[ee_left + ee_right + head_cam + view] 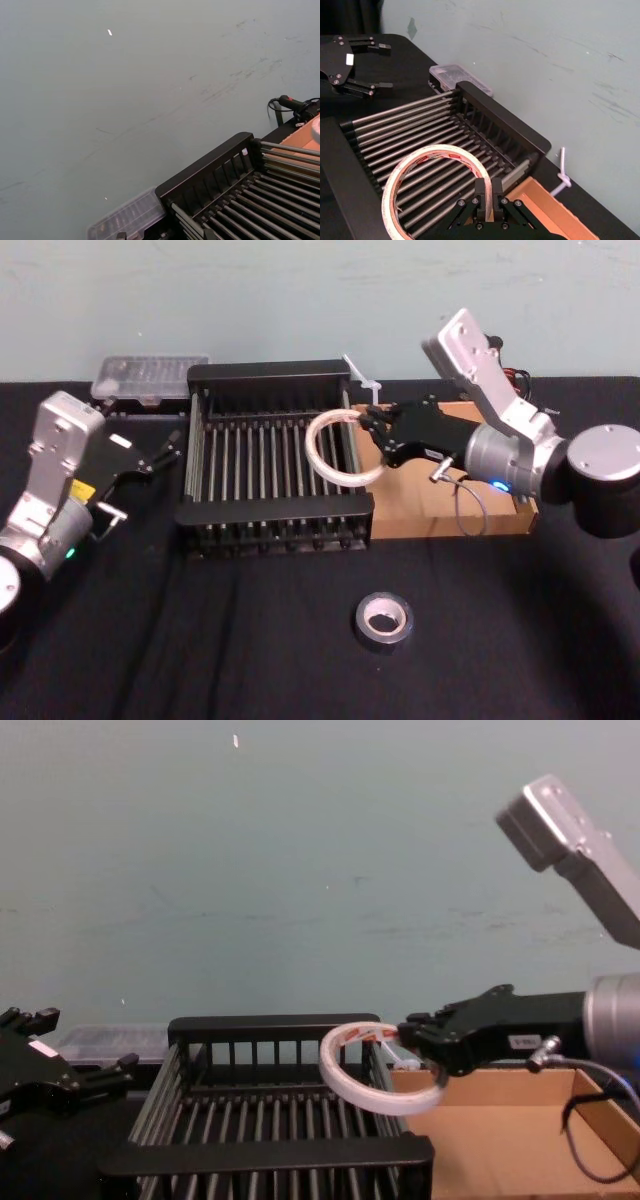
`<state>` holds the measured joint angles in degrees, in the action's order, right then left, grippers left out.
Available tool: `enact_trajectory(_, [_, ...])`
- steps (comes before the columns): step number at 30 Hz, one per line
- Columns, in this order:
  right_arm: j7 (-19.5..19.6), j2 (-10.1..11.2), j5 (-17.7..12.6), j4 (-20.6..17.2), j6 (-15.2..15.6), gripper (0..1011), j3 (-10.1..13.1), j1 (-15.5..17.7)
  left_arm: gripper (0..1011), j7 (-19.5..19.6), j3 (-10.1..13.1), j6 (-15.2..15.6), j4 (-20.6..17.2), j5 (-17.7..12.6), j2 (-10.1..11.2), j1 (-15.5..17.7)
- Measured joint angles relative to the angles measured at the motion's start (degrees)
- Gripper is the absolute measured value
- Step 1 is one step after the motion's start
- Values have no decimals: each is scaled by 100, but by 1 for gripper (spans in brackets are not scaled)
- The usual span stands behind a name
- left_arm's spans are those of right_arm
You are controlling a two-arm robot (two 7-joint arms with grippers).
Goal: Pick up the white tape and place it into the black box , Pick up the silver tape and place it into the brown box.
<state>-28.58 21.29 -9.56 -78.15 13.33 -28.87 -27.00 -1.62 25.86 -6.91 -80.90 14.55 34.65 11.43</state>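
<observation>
My right gripper (pixel 372 423) is shut on the white tape (pixel 312 445), a thin ring with red print inside, tilted above the right end of the black box (pixel 270 375). The right wrist view shows the white tape (pixel 440 149) over the crate's bars (pixel 410 125), pinched at my right gripper (pixel 483 189). From the chest the white tape (pixel 372 1102) hangs above the crate's right rim. The silver tape (pixel 383 623) lies flat on the table in front. The brown box (pixel 450 510) stands right of the crate. My left gripper (pixel 165 450) waits open to the crate's left.
A clear plastic case (pixel 150 378) lies behind the crate's left corner. A knotted white cord (pixel 360 375) sits behind the brown box, at the wall. The black tabletop (pixel 200 640) is free in front around the grey roll.
</observation>
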Motion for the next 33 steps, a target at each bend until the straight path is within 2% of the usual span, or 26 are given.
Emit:
enact_trajectory(13, [-118, -325, 86, 495, -109, 80, -276, -396, 1002, 0, 0, 0, 0, 0, 0, 0])
enact_trajectory(29, [-115, -313, 88, 476, -107, 81, -265, -381, 1001, 0, 0, 0, 0, 0, 0, 0])
enact_trajectory(33, [-113, -309, 86, 469, -105, 146, -262, -376, 1001, 0, 0, 0, 0, 0, 0, 0])
